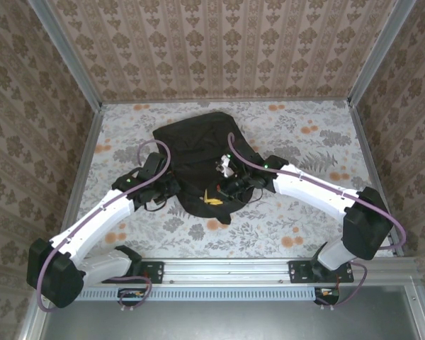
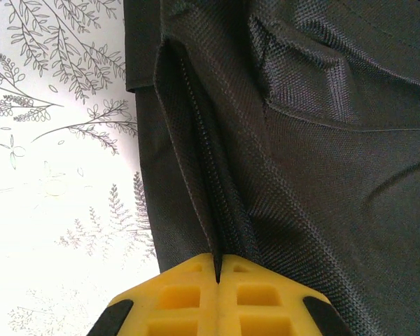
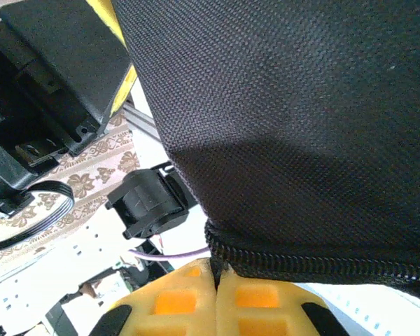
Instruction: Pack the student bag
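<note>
Left gripper (image 2: 217,269) is pinched fully closed on a zipper fold of the black bag (image 1: 198,145) — right gripper (image 3: 215,274) is likewise clamped on a zippered edge. Bag lies on the floral worktop (image 1: 319,149), between both grippers and stretching beyond them.

Beige damask-patterned walls (image 1: 219,42) enclose a floral-printed table (image 1: 304,134); aluminium posts (image 1: 65,53) mark the far corners, light seemingly even.

Lab test booth, wallpapered panels (image 1: 219,42), aluminium frame (image 1: 227,269), floral tabletop (image 1: 304,134)
</note>
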